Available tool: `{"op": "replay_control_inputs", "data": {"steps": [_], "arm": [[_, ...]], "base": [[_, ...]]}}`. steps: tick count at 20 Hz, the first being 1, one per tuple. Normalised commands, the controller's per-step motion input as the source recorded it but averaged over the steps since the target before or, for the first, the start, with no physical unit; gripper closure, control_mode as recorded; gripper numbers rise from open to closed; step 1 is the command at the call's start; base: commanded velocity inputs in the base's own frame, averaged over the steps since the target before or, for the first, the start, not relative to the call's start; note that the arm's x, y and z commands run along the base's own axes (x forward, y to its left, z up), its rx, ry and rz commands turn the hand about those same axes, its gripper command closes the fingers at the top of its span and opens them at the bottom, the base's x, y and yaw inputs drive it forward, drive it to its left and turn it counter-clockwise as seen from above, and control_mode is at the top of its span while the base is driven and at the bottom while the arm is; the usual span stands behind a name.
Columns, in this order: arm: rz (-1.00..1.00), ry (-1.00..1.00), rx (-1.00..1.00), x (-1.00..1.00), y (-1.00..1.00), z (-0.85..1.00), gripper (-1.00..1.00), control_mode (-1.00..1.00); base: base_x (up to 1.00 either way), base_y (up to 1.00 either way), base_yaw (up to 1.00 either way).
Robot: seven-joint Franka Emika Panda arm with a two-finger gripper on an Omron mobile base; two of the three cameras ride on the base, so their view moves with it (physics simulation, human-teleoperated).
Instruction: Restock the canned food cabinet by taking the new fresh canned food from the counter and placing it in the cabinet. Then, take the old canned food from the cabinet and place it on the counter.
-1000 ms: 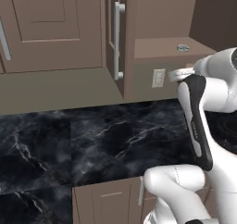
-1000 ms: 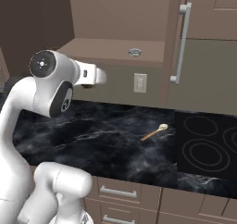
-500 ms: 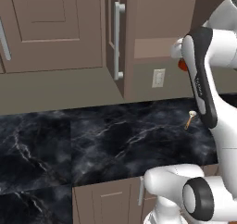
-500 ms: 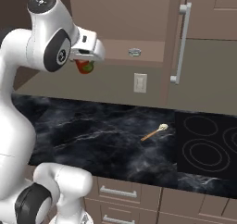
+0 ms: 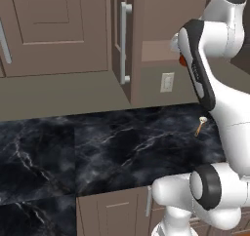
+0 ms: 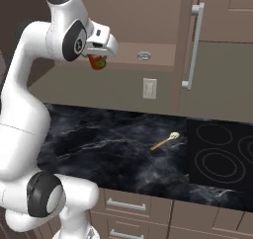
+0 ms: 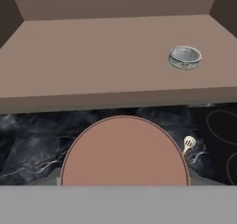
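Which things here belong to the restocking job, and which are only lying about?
Job: red-orange can in the gripper; grey-silver can on the cabinet shelf; black counter.

Lying about: wooden spoon, stovetop, wall outlet.

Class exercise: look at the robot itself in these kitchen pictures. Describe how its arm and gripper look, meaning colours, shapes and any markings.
The arm is made of smooth, rounded glossy white shells, like thick tubes joined end to end. Dark grey to black round caps and bands mark the joints, for example at the elbow and near the base. A black strip runs along one link in the left base view. The gripper is a boxy white block with dark details. No cables show, but there is faint lettering on the black strip.
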Motion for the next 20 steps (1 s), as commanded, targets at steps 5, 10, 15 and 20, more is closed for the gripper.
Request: {"op": "replay_control_inputs", "data": {"steps": [5,10,15,20], "arm": [[-0.02,0.00,0.00,0.82,0.00,-0.13,1.00,-1.00],[-0.02,0.00,0.00,0.87,0.01,-0.26,1.00,-1.00],[-0.02,-0.05,0.01,0.85,0.02,-0.05,1.00,-1.00],[-0.02,-0.03,0.00,0.67,0.00,-0.05,1.00,-1.00]], "base": [[0.00,0.00,0.00],[0.00,0.00,0.00],[0.00,0.00,0.00],[0.00,0.00,0.00]]}}
